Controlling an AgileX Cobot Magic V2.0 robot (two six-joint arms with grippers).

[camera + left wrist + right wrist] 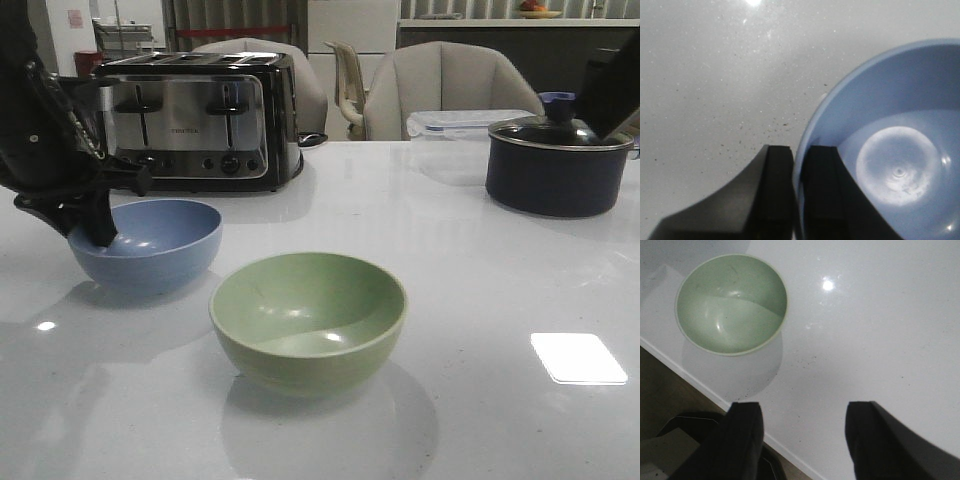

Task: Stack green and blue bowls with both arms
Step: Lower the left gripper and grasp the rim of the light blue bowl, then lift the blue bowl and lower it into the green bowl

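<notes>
The blue bowl [150,243] sits at the left of the front frame on the pale worktop [480,300], and the green bowl [308,318] stands apart from it, lower and nearer the centre. The left tool [792,192] is clamped on the blue bowl's rim: in the left wrist view one finger lies inside the wall and the other outside, with the thin rim pinched between them. The right tool [802,440] hangs released above bare worktop near its edge, fingers wide apart and holding nothing, with the green bowl in the upper left of its view.

The risk, as I judge it, lies in that rim pinch. The bowl is held at one point on its edge, so on lifting it may swing or slip from between the smooth pads. If it tilts too far it could catch the green bowl's rim instead of nesting, or push that bowl across the glossy top.

Both bowls are matte, round and plain, with smooth thin rims, curved walls and a small flat base. The worktop is polished and speckled, and throws back the lights. Behind stand a chrome toaster [195,120] and a dark lidded pot [558,165]
</notes>
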